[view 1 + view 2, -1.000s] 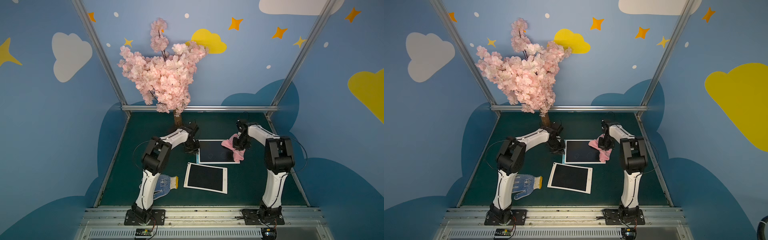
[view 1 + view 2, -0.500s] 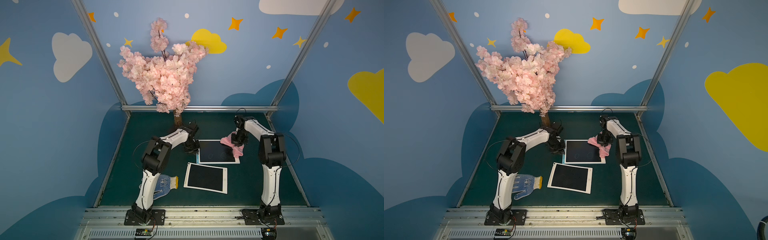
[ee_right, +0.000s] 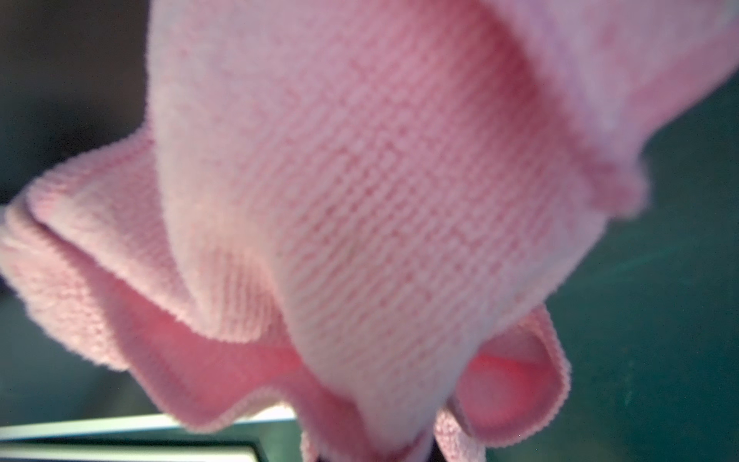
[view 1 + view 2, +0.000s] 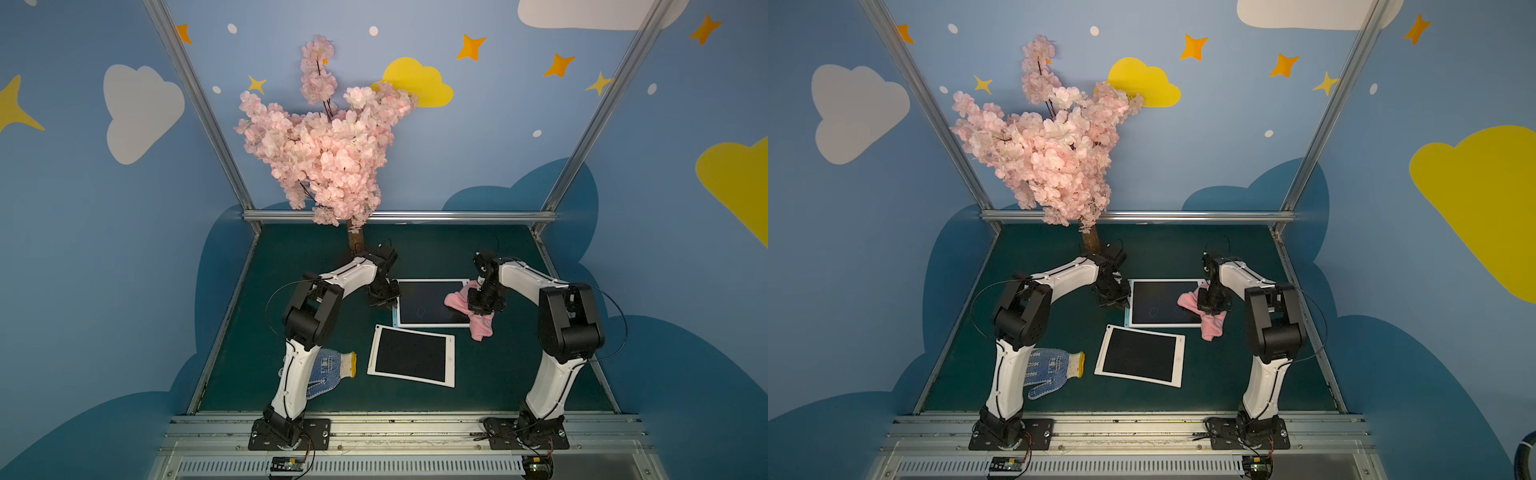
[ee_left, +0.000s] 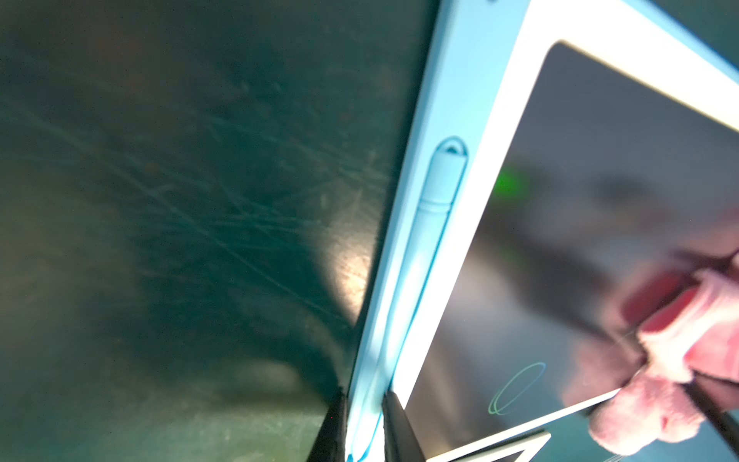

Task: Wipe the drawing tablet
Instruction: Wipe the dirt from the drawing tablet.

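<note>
In both top views the drawing tablet [image 4: 424,297] [image 4: 1156,299] lies flat at mid-table, white-framed with a dark screen and a light-blue left edge. A faint oval scribble [image 5: 516,388] marks the screen. My left gripper [image 4: 388,301] [image 5: 364,424] is shut on that blue edge, one finger on each side of it. My right gripper [image 4: 484,305] [image 4: 1212,305] is shut on a pink cloth [image 4: 457,300] [image 3: 380,200] that rests on the tablet's right edge and trails off onto the mat. The cloth hides the right fingertips.
A second white-framed tablet [image 4: 411,355] lies just in front of the first, slightly skewed. A blue-dotted work glove [image 4: 332,368] lies beside the left arm's base link. A pink blossom tree [image 4: 324,153] stands at the back, its trunk behind the left wrist.
The right gripper has dragged the pink cloth a little toward the front along the tablet's right side, and its elbow has swung outward. The left gripper has held still on the blue edge.
</note>
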Action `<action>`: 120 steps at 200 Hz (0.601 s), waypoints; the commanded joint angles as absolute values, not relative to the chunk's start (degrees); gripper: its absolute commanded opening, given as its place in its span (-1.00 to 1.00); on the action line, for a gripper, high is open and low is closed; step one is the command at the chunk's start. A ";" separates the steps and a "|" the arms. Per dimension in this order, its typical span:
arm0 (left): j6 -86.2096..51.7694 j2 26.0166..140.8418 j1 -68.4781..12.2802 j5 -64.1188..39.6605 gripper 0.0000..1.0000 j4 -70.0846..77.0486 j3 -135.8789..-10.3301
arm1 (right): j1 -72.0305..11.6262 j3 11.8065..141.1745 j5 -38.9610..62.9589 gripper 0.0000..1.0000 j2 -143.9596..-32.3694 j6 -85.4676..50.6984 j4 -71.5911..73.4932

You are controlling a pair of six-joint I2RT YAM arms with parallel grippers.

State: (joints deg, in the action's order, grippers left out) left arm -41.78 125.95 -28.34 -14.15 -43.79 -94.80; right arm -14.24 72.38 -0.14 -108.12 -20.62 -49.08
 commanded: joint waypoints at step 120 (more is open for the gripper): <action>-41.96 127.88 -27.83 -10.28 -0.62 -43.32 -92.34 | -12.92 93.92 -1.08 -1.00 -119.98 -19.29 -58.10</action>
